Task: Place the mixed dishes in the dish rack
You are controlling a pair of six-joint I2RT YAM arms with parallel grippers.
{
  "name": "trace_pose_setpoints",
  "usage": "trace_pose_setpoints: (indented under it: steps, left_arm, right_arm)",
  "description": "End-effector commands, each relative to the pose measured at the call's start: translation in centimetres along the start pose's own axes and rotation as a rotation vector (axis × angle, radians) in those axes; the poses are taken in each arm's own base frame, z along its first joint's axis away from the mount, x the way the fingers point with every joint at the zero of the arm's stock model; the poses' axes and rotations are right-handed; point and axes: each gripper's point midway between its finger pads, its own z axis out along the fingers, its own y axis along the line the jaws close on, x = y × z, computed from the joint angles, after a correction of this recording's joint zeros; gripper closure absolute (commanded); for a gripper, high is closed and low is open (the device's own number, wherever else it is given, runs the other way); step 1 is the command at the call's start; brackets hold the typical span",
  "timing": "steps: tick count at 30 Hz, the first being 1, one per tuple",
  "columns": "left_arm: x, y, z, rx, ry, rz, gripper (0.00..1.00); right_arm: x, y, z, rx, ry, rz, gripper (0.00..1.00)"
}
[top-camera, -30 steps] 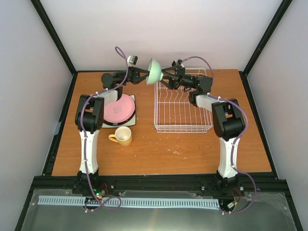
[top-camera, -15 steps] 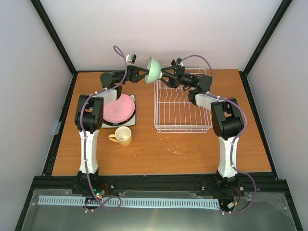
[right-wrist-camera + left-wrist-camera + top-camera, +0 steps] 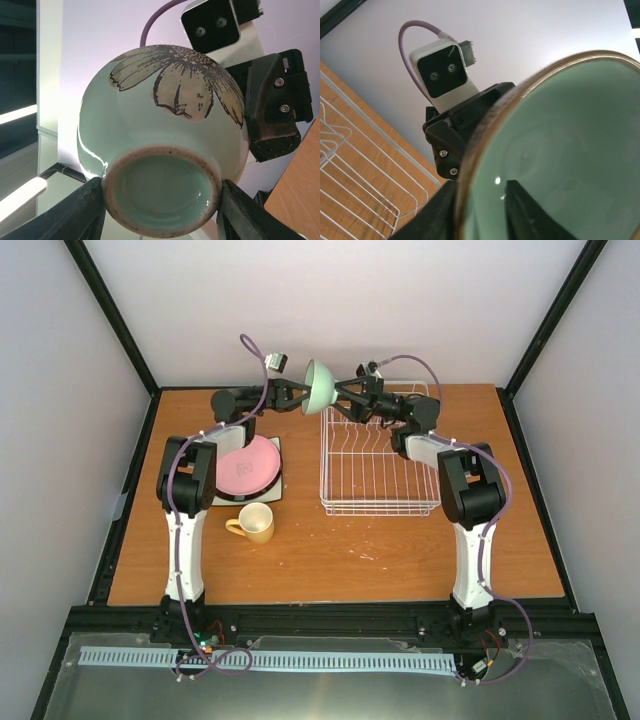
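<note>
The mint-green bowl [image 3: 320,387] with a flower mark hangs on its side in the air above the far left corner of the white wire dish rack [image 3: 380,472]. My left gripper [image 3: 303,395] straddles its rim [image 3: 479,182], one finger inside the bowl [image 3: 560,150] and one outside. My right gripper [image 3: 341,392] is shut on the bowl's foot ring [image 3: 161,190]; the bowl [image 3: 160,115] fills that view. The pink plate [image 3: 246,465] lies on a dark plate on the white square plate [image 3: 224,500]. The yellow mug [image 3: 256,523] stands in front of them. The cream plate and the mint-green plate are out of view.
The rack's wires [image 3: 350,165] show below the bowl in the left wrist view. Black frame posts and white walls close in the table's back and sides. Crumbs lie on the wood in front of the rack [image 3: 365,540].
The bowl and both grippers have stayed almost still; the left wrist shifted only slightly. The plates, mug and rack have not moved.
</note>
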Motion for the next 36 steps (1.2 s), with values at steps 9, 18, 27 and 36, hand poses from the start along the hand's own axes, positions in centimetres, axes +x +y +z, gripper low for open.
trace_pose_setpoints:
  steps: [9,18,27,36]
  left_arm:
    - [-0.4,-1.8,1.0,0.009,0.069,0.175,0.46]
    - [-2.0,-0.3,0.6,-0.016,0.064,0.173,0.45]
    - [-3.2,1.5,0.1,-0.055,0.081,0.156,0.46]
    - [-8.6,2.4,-6.2,-0.318,-0.035,0.259,0.5]
  right_arm:
    - [-0.5,1.4,-6.1,0.002,-0.106,-0.009,0.97]
    - [-0.2,1.3,-8.5,0.036,-0.144,-0.011,0.97]
    - [1.0,0.9,-10.0,0.086,-0.133,-0.004,0.97]
    - [3.5,2.4,-13.2,0.277,-0.136,-0.068,0.97]
